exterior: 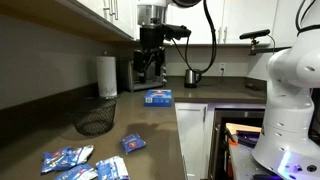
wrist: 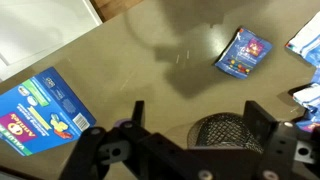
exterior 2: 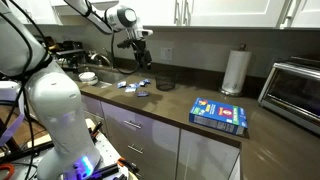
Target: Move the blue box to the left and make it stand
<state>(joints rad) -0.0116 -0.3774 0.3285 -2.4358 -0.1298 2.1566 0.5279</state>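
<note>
The blue box [exterior: 158,97] lies flat on the dark counter in both exterior views [exterior 2: 219,116], print side up. In the wrist view it lies at the lower left [wrist: 45,112], with white, red and yellow print. My gripper [exterior: 150,58] hangs high above the counter, well away from the box [exterior 2: 140,45]. In the wrist view its two fingers [wrist: 198,125] are spread wide, open and empty, above a black mesh basket [wrist: 228,130].
The mesh basket [exterior: 95,117] stands near the wall. Small blue snack packets [exterior: 133,143] lie on the counter [wrist: 243,52]. A paper towel roll [exterior: 107,75], a toaster oven [exterior 2: 295,90] and a kettle [exterior: 192,76] stand at the back. Upper cabinets hang overhead.
</note>
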